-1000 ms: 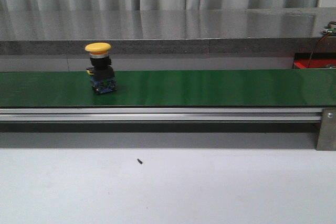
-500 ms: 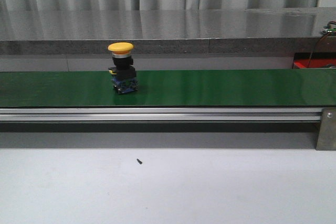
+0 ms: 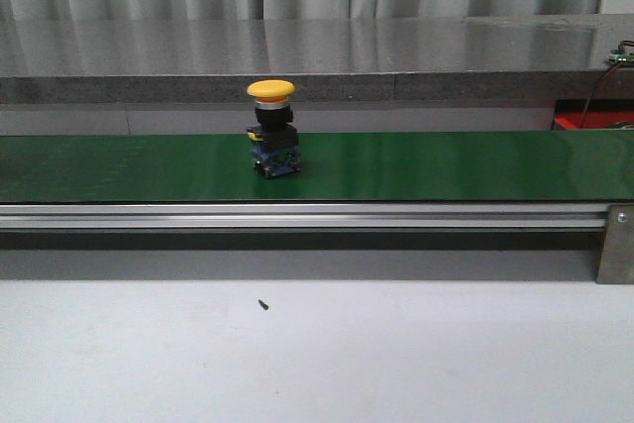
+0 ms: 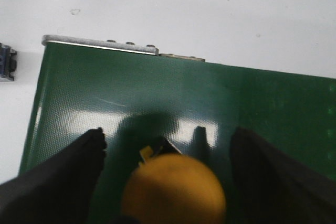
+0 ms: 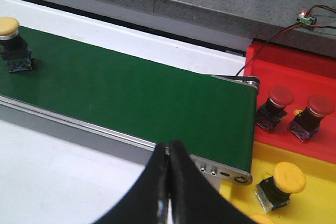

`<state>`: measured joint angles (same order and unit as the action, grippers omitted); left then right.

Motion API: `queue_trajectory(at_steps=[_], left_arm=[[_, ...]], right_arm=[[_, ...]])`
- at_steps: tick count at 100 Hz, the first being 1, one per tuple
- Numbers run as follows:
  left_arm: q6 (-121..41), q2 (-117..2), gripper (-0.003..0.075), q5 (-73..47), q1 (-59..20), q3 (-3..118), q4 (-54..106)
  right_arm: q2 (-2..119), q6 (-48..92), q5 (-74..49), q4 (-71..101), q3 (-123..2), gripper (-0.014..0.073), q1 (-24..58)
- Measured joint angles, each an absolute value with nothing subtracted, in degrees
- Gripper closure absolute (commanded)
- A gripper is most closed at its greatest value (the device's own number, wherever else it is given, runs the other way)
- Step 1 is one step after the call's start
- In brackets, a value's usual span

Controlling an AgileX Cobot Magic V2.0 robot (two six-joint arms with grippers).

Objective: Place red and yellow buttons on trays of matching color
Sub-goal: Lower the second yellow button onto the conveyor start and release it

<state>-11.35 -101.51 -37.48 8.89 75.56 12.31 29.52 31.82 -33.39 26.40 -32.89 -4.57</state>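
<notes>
Yellow mushroom-head button [image 3: 271,129] upright on green conveyor belt [image 3: 446,165], left of belt centre in front view, well apart from both arms there.

Left gripper [image 4: 168,145]: jaws spread wide over belt's end, blurred yellow button cap [image 4: 173,192] between fingers [image 4: 68,177], no visible contact; grip cannot be confirmed.

Right gripper [image 5: 169,153]: fingers pressed together, holding nothing, above belt's near rail [image 5: 105,132]. Riding button [image 5: 12,43] well apart from it.

Red tray [image 5: 294,72] holds two red buttons [image 5: 275,106]; yellow tray [image 5: 315,198] holds yellow button [image 5: 283,182].
</notes>
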Motion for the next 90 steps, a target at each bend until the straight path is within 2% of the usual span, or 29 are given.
queue_trajectory(at_steps=[21, 46, 78, 90], left_arm=[[-11.4, -98.0, 0.0120, -37.6, 8.9, 75.6, 13.3], [-13.4, -86.8, 0.0120, -37.0, 5.9, 72.4, 13.7], [-14.4, -65.8, 0.0122, -26.9, -3.8, 53.4, 15.1], [-14.4, -58.1, 0.0171, -24.6, -5.3, 45.0, 16.2]], right_arm=[[29.5, 31.8, -33.4, 26.4, -32.9, 0.0711, -4.6], [29.5, 31.8, -33.4, 26.4, -32.9, 0.0711, -4.6], [29.5, 31.8, -33.4, 26.4, -32.9, 0.0711, -4.6], [29.5, 31.8, -33.4, 26.4, -32.9, 0.0711, -4.6]])
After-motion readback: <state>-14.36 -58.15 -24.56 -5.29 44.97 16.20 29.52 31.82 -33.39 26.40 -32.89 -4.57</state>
